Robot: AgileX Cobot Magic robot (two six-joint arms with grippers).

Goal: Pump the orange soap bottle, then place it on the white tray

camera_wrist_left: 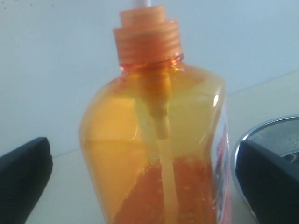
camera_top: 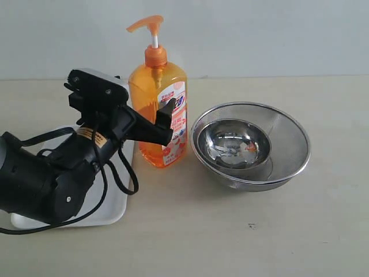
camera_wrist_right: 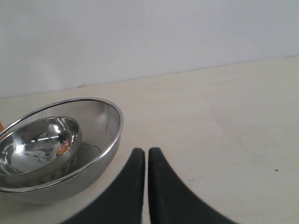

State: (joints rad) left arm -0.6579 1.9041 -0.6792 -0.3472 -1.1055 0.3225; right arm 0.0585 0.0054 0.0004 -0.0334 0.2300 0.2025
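Bottle [camera_top: 158, 115] stood beside tray [camera_top: 109, 213], ungripped between the wide jaws of left gripper [camera_wrist_left: 144, 161]; right gripper [camera_wrist_right: 146, 161] sat nearly closed, empty. Squeezing the body squarely would steady it for pumping.

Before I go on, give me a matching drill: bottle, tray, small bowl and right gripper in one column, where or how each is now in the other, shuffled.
1. bottle
2. tray
3. small bowl
4. right gripper

A. nested in the mesh bowl
B. jaws shut, near the mesh bowl
C. upright on the table, with the left gripper open around it
D. flat, partly hidden by the left arm

Pairs: 1-C, 2-D, 3-A, 4-B
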